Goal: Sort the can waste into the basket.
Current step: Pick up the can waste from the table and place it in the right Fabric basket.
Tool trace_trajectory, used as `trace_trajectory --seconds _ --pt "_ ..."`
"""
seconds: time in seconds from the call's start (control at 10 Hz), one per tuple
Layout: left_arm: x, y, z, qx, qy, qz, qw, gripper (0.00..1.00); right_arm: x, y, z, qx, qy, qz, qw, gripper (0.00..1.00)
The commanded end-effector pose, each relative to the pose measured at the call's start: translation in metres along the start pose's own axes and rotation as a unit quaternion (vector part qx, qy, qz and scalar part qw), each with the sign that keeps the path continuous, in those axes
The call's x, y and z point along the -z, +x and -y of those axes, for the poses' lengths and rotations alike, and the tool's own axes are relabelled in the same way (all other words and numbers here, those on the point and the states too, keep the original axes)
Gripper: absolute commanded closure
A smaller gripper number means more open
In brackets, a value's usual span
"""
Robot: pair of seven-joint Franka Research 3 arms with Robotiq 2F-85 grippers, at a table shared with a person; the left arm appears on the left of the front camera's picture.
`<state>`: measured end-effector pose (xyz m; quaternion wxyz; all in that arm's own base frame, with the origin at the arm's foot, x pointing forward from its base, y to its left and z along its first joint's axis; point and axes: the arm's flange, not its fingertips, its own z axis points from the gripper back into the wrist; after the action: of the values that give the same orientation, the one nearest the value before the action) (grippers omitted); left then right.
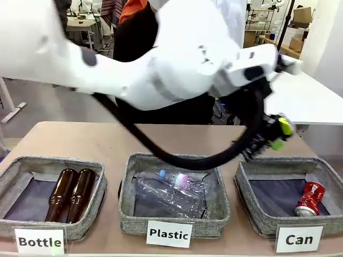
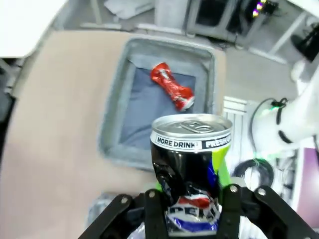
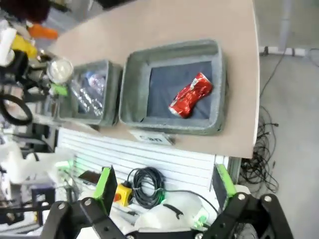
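Note:
My left gripper (image 1: pixel 268 140) reaches across from the left and hangs above the far left corner of the "Can" basket (image 1: pixel 252 176). It is shut on a crushed black can (image 2: pixel 192 164) with a silver top and yellow-green print, held upright between the fingers (image 2: pixel 154 209). That can's yellow-green side (image 1: pixel 284 127) also shows from the front. A crushed red can (image 1: pixel 310 199) lies in the basket on its blue-grey lining, seen too as the red can (image 2: pixel 172 87) below the held one. My right gripper (image 3: pixel 164 186) is open and holds nothing, high over the table's near edge beside the basket (image 3: pixel 172 52).
The middle "Plastic" bin (image 1: pixel 174 225) holds clear plastic bottles (image 1: pixel 169 193). Two brown glass bottles (image 1: pixel 72 194) lie in the left "Bottle" bin (image 1: pixel 13 171). A person stands behind the far side of the table. Bare tabletop (image 1: pixel 80 139) lies beyond the bins.

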<state>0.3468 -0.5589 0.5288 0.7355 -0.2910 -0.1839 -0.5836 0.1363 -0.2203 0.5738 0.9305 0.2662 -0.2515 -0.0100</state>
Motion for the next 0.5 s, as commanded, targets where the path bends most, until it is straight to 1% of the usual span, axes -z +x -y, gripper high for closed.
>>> trace_trajectory --seconds 0.0,0.1,0.2,0.3,0.4 --pt "0.043 0.052 0.013 0.001 -0.004 -0.039 0.999 0.58 -0.004 -0.005 0.009 -0.006 -0.011 0.049 0.999 0.0" --pt "0.065 0.064 0.023 0.013 -0.009 -0.062 0.998 0.58 0.0 0.0 0.0 0.0 0.0 0.0 1.0 0.0" --pt "0.082 0.071 0.027 0.049 0.003 -0.081 0.995 0.58 0.0 0.0 0.0 0.0 0.0 0.0 1.0 0.0" --pt "0.095 0.074 0.024 0.059 0.03 -0.085 0.994 0.58 0.0 0.0 0.0 0.0 0.0 0.0 1.0 0.0" --pt "0.101 0.072 0.022 0.084 0.036 -0.083 0.992 0.58 0.0 0.0 0.0 0.0 0.0 0.0 1.0 0.0"
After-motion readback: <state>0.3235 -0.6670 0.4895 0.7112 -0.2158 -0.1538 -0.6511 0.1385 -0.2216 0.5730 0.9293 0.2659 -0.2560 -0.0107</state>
